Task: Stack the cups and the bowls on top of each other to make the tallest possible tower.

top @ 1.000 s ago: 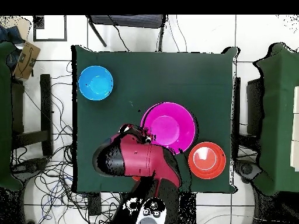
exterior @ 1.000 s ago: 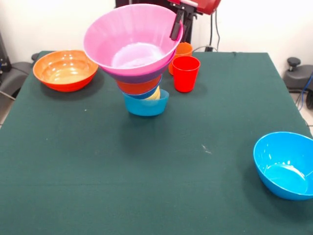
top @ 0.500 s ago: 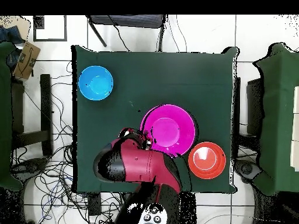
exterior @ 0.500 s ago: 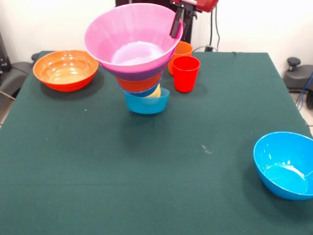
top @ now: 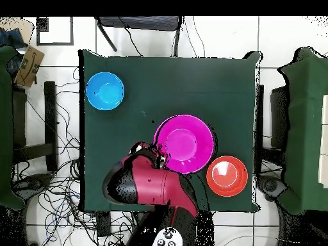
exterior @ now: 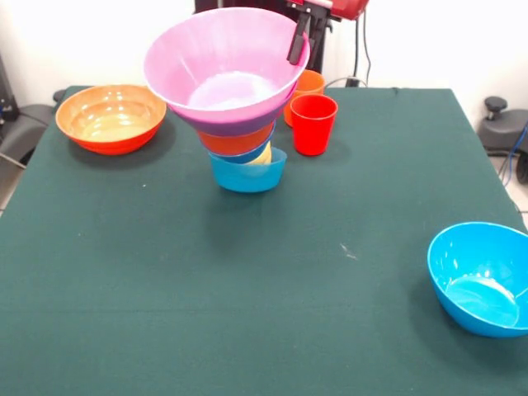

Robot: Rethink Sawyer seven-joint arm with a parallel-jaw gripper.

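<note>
One tower (exterior: 239, 124) stands upper centre of the front view, pink bowl (exterior: 223, 66) on top; the hand (exterior: 297, 40) grips its right rim. Red cup (exterior: 313, 124) beside it.

Overhead, the pink bowl (top: 184, 143) sits centre, blue bowl (top: 105, 91) upper left.

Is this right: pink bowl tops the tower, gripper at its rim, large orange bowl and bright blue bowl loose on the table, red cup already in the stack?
Not the red cup. The front view shows it standing on the table beside the tower, not in it. The rest holds: pink bowl on top, gripper at its rim, large orange bowl and bright blue bowl loose.
</note>
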